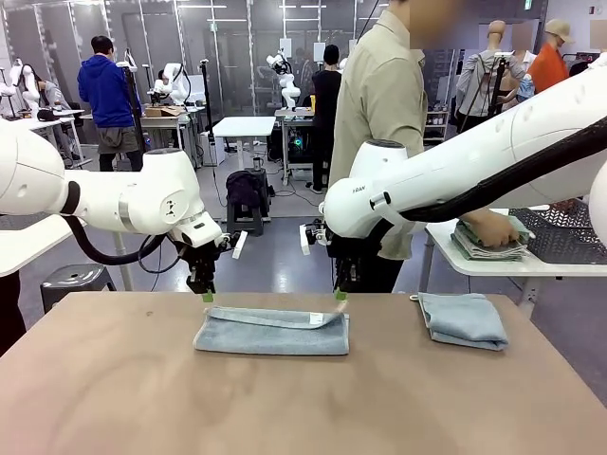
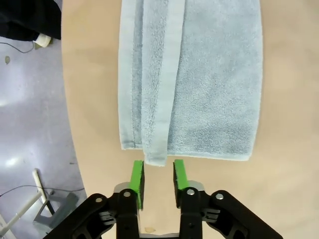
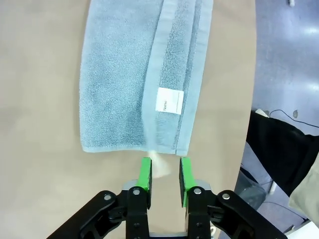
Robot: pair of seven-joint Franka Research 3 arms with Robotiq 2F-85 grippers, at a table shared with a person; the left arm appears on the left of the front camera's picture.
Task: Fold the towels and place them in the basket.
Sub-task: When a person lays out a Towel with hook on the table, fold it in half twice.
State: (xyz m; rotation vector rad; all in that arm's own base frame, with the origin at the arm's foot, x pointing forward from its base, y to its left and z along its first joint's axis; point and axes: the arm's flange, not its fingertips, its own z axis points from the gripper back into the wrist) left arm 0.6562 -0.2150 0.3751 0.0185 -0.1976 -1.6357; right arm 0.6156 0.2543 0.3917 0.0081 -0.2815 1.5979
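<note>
Seemingly mid-fold: left gripper and right gripper, both unclenched, hover just off the towel ends; next, lift away.

A tan wood-look counter fills the foreground from 4 to 8 o'clock. Beyond it lies a glossy grey floor (it mirrors the ceiling lights in pale patches). A grey stool stands at 9 o'clock and a white side table at 3 o'clock. Another white table sits near 12, before dark glazed partitions along the far wall.
</note>
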